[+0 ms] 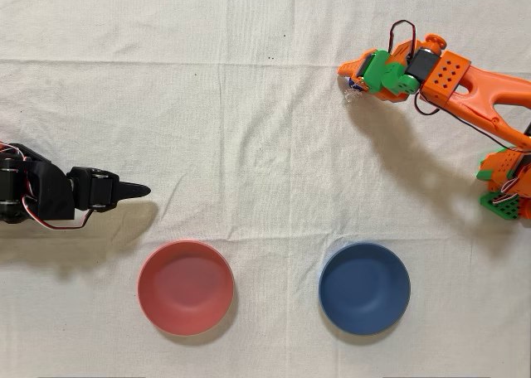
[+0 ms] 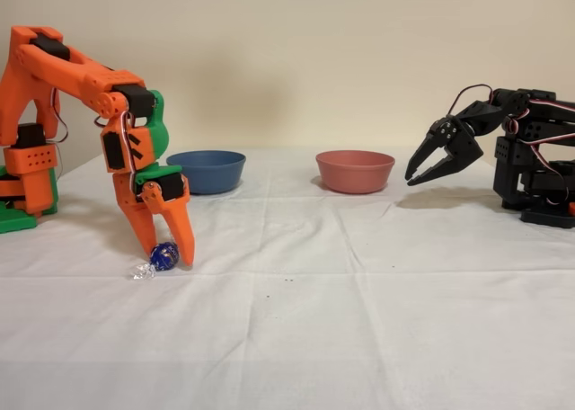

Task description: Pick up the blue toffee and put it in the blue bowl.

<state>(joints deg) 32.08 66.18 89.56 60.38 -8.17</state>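
The orange gripper [image 2: 164, 255] is down at the cloth-covered table [image 2: 377, 284], its two fingers closing around the blue toffee [image 2: 163, 254] near the left edge in the fixed view. The blue bowl [image 2: 206, 171] sits behind, well apart.

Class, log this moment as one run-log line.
phase: grasping | gripper: orange, closing around the small shiny dark blue wrapped toffee on the white cloth | round matte dark blue bowl: empty
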